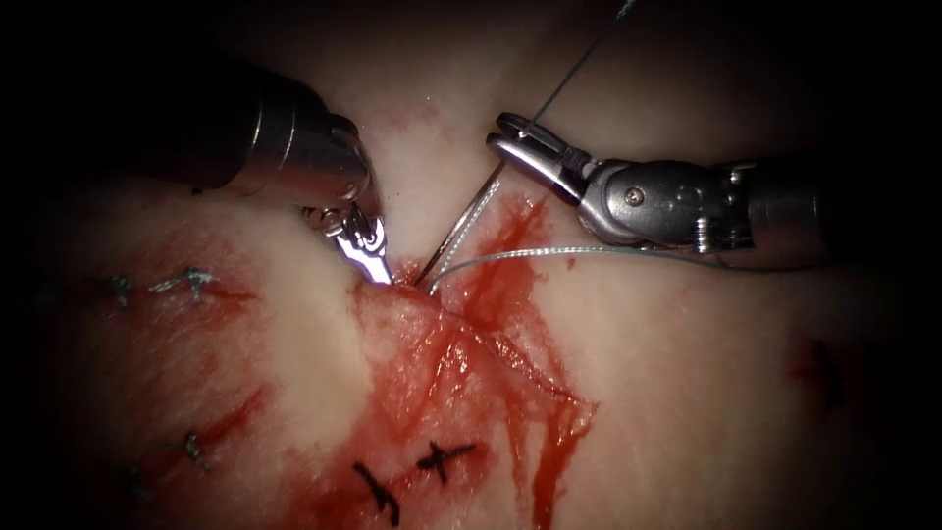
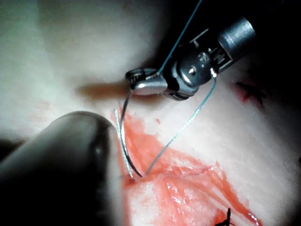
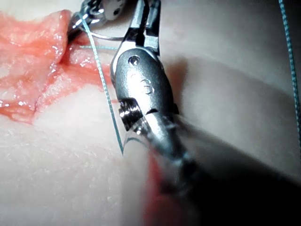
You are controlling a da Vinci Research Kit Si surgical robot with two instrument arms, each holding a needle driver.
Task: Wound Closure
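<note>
My right tool (image 1: 515,137) comes in from the right, jaws shut on the curved needle (image 1: 461,231) near its tail end. The needle slants down and left, and its far end sits in the tissue (image 1: 687,393) at the top of the cut (image 1: 471,353). Thread (image 1: 549,253) leaves the same spot and runs right; another strand rises from the right jaws. My left tool (image 1: 378,267) is shut, its tip touching the tissue just left of the needle. The left wrist view shows the needle (image 2: 123,141), the thread (image 2: 183,127) and the right tool (image 2: 136,77). Seen from the right wrist are the right tool (image 3: 143,19) and the thread (image 3: 106,89).
Red fluid (image 1: 510,236) spreads over the cut and runs down. Dark stitches (image 1: 442,456) lie below the cut. Pale blue stitches (image 1: 186,283) sit on the tissue at the far left. A small red mark (image 1: 819,368) lies at the right.
</note>
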